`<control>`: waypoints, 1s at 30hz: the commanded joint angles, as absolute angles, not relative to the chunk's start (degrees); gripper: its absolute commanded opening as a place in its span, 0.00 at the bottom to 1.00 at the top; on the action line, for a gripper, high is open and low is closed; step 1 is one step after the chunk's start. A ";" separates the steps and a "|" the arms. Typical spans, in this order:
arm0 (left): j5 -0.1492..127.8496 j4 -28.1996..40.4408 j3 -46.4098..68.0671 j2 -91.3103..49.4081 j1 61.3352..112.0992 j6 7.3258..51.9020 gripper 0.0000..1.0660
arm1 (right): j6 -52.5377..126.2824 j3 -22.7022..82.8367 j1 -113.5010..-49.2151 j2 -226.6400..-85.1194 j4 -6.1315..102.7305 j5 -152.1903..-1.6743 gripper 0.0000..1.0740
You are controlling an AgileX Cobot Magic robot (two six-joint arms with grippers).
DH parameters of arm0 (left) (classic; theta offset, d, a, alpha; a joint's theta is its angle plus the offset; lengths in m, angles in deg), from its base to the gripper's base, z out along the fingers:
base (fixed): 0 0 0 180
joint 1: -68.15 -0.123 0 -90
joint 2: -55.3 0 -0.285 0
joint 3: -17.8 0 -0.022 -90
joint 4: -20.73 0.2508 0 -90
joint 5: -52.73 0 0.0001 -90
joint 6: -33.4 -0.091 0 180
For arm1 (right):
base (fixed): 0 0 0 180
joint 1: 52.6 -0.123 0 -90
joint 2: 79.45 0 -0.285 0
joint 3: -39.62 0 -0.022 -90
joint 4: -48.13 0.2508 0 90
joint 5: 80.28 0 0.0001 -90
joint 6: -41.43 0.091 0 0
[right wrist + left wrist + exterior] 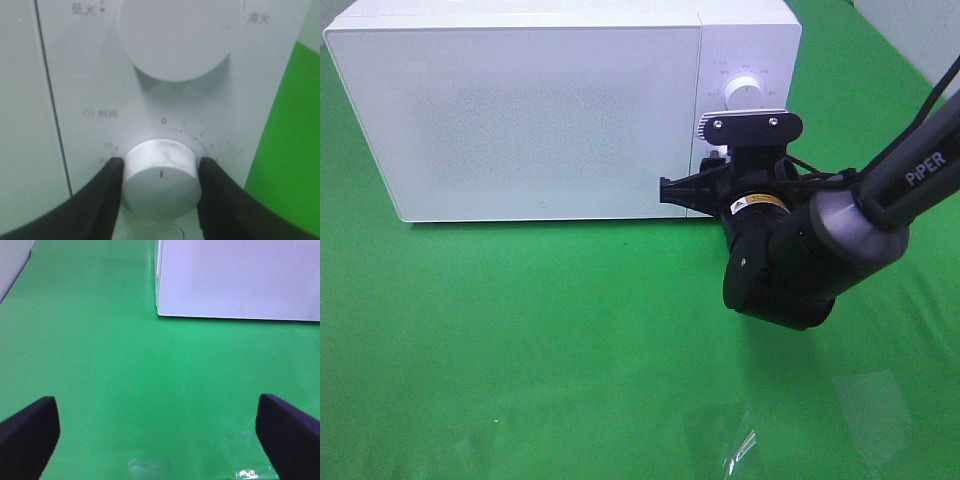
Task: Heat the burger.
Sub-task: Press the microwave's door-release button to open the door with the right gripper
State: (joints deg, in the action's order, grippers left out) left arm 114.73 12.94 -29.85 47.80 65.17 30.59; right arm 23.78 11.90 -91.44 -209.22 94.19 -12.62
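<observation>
Right wrist view is showing the right gripper (161,175) pinching the small round white timer dial (159,167), its black fingers (100,195) partly spread and pressing against both sides. The dial is looking rigid, smooth and likely slippery, so squeezing its rim evenly is seeming wise. The burger is appearing in no view. It is probably sitting behind the closed door of the white box-shaped microwave (520,110), though I cannot tell, so its handling cannot be judged. The left gripper (157,427) is hanging fully spread and empty above the green cloth (100,340).

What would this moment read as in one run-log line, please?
right gripper closed on timer knob | left gripper open, empty over green cloth | microwave door closed | burger not in view
</observation>
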 commanded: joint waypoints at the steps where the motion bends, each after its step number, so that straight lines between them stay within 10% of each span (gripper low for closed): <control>1: 114.04 12.88 -29.91 48.66 65.17 30.65 0.94 | 43.38 13.05 -90.70 -208.08 91.16 -4.71 0.00; 11: 114.04 12.88 -29.91 48.66 65.17 30.65 0.94 | 108.06 13.05 -90.64 -208.08 87.72 -5.17 0.00; 30: 114.04 12.88 -29.91 48.66 65.17 30.65 0.94 | 116.26 13.05 -90.64 -208.08 89.15 -6.03 0.01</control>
